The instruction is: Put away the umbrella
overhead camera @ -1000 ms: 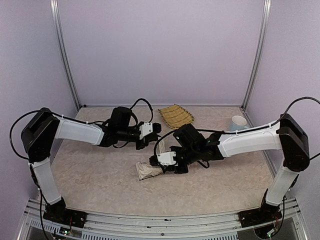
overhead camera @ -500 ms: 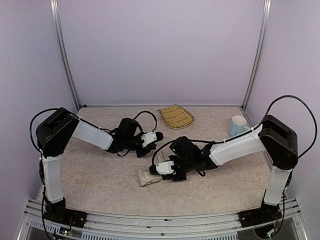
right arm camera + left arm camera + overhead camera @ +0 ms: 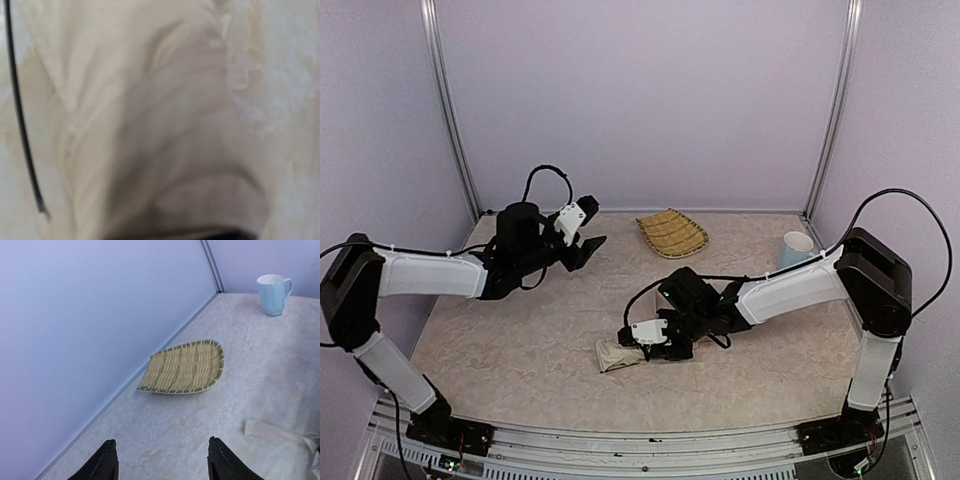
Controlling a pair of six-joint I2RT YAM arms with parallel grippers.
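Umbrella: we see the umbrella (image 3: pixel 616 353) lying collapsed on the table (image 3: pixel 520 340), near the front middle, its cream cloth bunched in a low heap.
Right claw: the right claw (image 3: pixel 646 343) is down at the umbrella's right end, touching the cloth. We cannot tell whether it is clenched or released, because its fingers are hidden in every view.
Right wrist view: cream cloth (image 3: pixel 150 125) fills the middle of the picture, blurred and very close. One thin black rib (image 3: pixel 20 115) runs down the left side.
Left claw: the left claw (image 3: pixel 586 243) hovers above the back left of the table, well apart from the umbrella. It is released, and we see its two black fingers (image 3: pixel 107 465) spread wide with nothing between them.
Tray: a woven straw tray (image 3: pixel 671 232) lies flat at the back middle, near the wall (image 3: pixel 640 100).
Mug: a pale blue mug (image 3: pixel 796 249) stands upright at the back right, apart from the tray.
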